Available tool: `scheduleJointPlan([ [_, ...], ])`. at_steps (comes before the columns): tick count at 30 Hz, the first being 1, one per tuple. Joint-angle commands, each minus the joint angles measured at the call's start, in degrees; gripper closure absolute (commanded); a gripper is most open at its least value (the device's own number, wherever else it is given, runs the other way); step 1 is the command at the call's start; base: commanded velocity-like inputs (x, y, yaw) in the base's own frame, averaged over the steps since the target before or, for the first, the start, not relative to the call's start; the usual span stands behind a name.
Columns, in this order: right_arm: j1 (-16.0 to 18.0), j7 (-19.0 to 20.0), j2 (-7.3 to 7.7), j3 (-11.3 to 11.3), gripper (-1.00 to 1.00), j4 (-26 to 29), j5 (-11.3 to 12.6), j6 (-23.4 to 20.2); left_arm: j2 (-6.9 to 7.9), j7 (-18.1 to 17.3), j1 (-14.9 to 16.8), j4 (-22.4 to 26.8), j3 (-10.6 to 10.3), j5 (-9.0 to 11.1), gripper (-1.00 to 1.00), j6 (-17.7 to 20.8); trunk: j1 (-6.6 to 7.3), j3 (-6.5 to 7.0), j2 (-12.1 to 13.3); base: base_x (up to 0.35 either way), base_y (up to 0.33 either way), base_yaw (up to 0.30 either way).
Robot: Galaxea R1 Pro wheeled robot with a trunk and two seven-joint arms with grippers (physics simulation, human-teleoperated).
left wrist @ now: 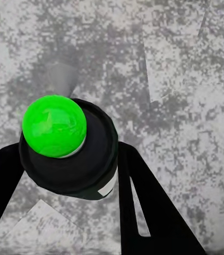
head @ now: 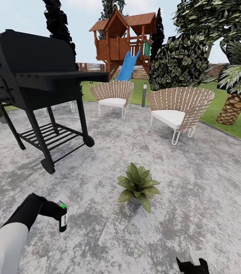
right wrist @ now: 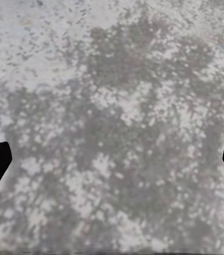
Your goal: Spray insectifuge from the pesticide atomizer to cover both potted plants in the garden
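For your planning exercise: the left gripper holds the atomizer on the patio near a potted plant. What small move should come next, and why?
Probably swing the left gripper with the pesticide atomizer toward the potted plant. The bottle is already gripped upright, but the plant sits off to its right across bare paving.

Atomizer (head: 62,220): dark bottle, white label, green top. Potted plant (head: 138,185): mottled green leaves. Patio (head: 196,182): speckled grey. Grill (head: 33,72): black. Slide (head: 128,65): blue.

The patio (head: 196,198) is rough mottled grey stone; the pesticide atomizer (left wrist: 72,151) has a glossy green top.
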State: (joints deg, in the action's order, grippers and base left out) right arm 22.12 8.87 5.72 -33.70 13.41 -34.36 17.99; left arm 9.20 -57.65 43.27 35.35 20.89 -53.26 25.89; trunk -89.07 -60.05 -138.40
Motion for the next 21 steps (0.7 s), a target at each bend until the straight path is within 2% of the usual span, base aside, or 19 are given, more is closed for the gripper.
scheduleJointPlan([
  [1,0.0,0.4,-0.01,-0.5,-1.0,0.0,-0.2,0.2,-0.06,-0.4,0.1,0.1,0.2,-0.3,1.0,0.5,0.04,-0.09,0.0,-0.204,-0.21,0.278],
  [13,0.0,0.4,-0.01,-0.5,-1.0,0.0,-0.2,0.2,-0.11,-0.4,0.1,0.0,0.2,-0.3,1.0,0.4,0.04,-0.49,0.0,-0.182,-0.222,0.276],
  [21,0.1,0.6,0.22,-0.5,-1.0,0.6,-0.4,0.1,-0.38,-0.4,0.1,-0.5,0.2,-0.1,1.0,0.2,0.04,-0.53,0.0,-0.05,-0.041,0.037],
])
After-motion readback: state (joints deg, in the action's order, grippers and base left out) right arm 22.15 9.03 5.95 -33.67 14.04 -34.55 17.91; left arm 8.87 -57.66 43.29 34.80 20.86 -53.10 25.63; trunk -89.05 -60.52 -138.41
